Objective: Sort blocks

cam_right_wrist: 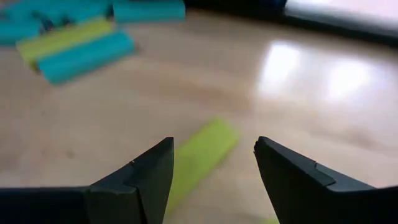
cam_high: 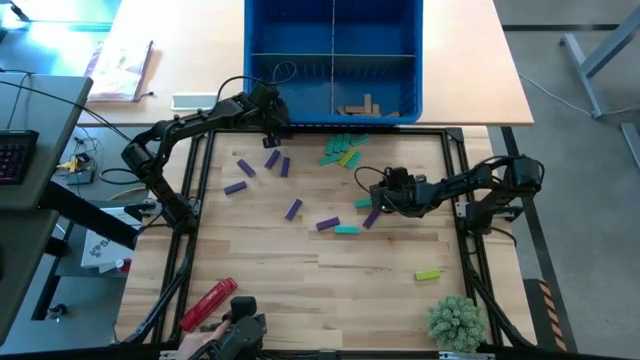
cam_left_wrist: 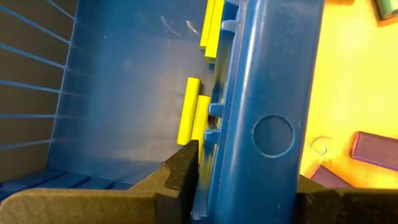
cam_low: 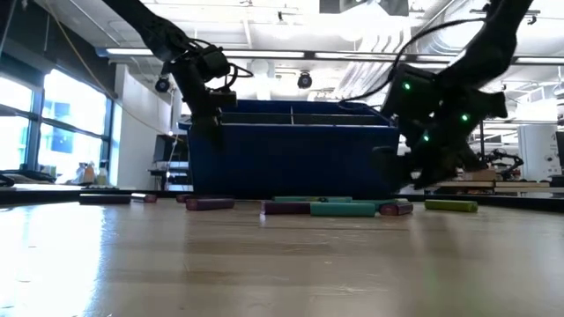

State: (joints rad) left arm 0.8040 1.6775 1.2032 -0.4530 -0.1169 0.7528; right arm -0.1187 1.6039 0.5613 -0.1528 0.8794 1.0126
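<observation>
The right gripper [cam_right_wrist: 211, 171] is hanging low over the middle of the table with its fingers spread wide and nothing between them, lining up on a lime bar [cam_right_wrist: 200, 155] that is lying flat on the wood just ahead of the fingertips. That looks like the step in hand: a pick. The next move, I would judge, is calling for a straight drop so the fingers straddle the bar across its narrow width before closing.

The left gripper [cam_high: 272, 128] is sitting at the near wall of the blue bin [cam_high: 262, 72], its fingers on either side of that wall (whether it is gripping anything I cannot tell). Inside that compartment yellow bars [cam_left_wrist: 192, 118] are lying against the wall; a few tan blocks [cam_high: 360, 106] are resting in another compartment.

The remaining blocks are lying scattered on the wood: purple ones [cam_high: 292, 208] toward the left, a teal and lime cluster [cam_high: 342, 150] near the bin. They are small, square-edged, matte bars; the bin is smooth, moulded plastic; the tabletop is pale planked wood.
</observation>
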